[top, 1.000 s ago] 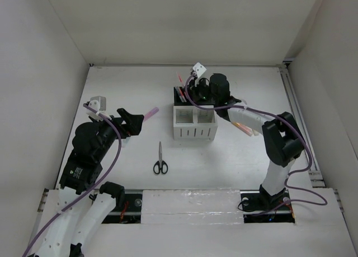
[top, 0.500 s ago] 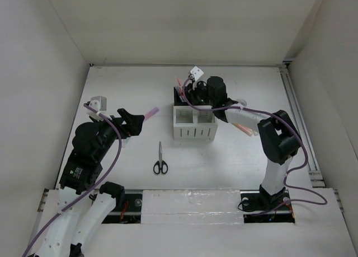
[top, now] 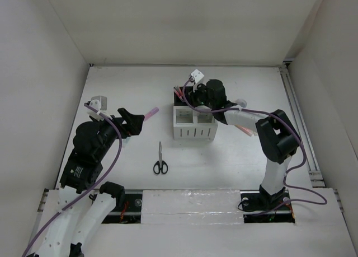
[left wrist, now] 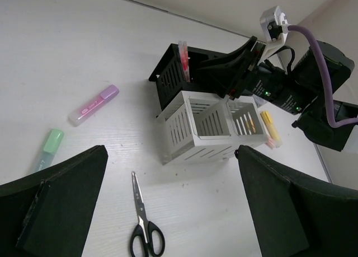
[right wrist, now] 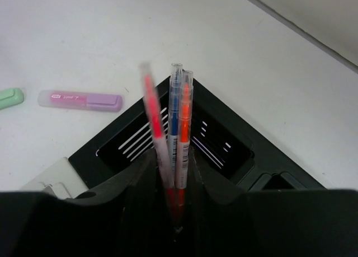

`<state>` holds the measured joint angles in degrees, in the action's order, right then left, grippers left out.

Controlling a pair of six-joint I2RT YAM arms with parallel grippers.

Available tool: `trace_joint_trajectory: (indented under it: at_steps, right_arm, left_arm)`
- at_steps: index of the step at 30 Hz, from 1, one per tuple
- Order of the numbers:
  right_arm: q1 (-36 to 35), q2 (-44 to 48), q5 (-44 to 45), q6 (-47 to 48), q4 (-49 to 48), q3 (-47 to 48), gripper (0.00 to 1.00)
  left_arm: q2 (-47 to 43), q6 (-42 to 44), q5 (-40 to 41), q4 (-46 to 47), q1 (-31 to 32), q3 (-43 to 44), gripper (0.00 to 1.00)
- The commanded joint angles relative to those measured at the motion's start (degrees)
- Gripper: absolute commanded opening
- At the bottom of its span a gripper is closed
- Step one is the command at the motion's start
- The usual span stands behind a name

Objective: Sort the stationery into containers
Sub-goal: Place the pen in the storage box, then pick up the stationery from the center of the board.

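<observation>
Right jaws stood over black slotted plastic box
They opened around thin red, blue and orange pens; left jaws gaped wide.

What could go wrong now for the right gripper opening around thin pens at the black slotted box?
The right gripper opens around three thin pens; the red pen leans apart and looks blurred, so it may slip outside the black slotted box. The gripper could also nudge that box.
</observation>
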<state>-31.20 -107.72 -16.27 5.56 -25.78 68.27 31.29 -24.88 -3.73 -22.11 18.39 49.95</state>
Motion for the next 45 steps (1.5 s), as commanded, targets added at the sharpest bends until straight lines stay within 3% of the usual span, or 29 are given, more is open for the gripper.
trace_joint_trajectory:
  at_steps: [1, 7, 14, 16, 17, 19, 20, 25, 29, 33, 39, 45]
  right_arm:
    - [-0.35, -0.56, 0.28, -0.9, -4.54, -0.33, 0.36]
    - [-0.87, 1.54, -0.25, -2.05, -5.94, -1.56, 0.44]
    - [-1.93, 12.17, -0.95, -3.72, -6.48, -3.85, 0.57]
    - [-1.93, 16.48, -1.57, -4.85, -5.43, -3.85, 0.66]
    - [-1.93, 17.88, -1.57, -4.86, -3.77, -3.85, 0.75]
    - [-1.93, 21.91, -1.05, -4.34, -0.87, -3.32, 0.8]
    - [-1.93, 23.25, -1.04, -3.81, 0.72, -3.32, 1.0]
    - [4.73, 29.22, -8.34, 2.35, 16.01, -4.36, 0.98]
    - [10.54, 37.91, -2.03, 1.74, 19.01, -10.08, 0.98]
    - [15.98, 40.22, 5.71, -1.94, 20.5, -12.81, 1.0]
    - [23.63, 30.4, 12.49, -9.69, 34.02, -4.14, 1.0]
    - [23.64, 16.68, 24.08, -14.0, 42.57, 4.41, 0.99]
  left_arm:
    - [0.35, 0.71, 0.56, 2.25, 0.24, 0.32, 1.0]
    - [0.35, 0.71, 0.56, 2.25, 0.24, 0.32, 1.0]
    - [0.35, 0.71, 0.56, 2.25, 0.24, 0.32, 1.0]
    - [0.35, 0.71, 0.56, 2.25, 0.24, 0.32, 1.0]
    - [0.35, 0.71, 0.56, 2.25, 0.24, 0.32, 1.0]
    - [0.35, 0.71, 0.56, 2.25, 0.24, 0.32, 1.0]
    - [0.35, 0.71, 1.08, 2.25, 0.24, 0.32, 1.0]
    - [0.88, 0.19, 1.09, 1.72, 0.24, 0.32, 1.0]
    - [1.41, 0.19, 2.67, 1.72, 0.24, 0.32, 1.0]
    - [2.54, -1.65, 8.98, -1.08, 0.24, 1.37, 1.0]
    - [4.31, -2.36, 11.72, -1.62, 0.24, 1.37, 1.0]
    - [4.83, -2.36, 11.2, -1.62, 0.24, 1.37, 1.0]
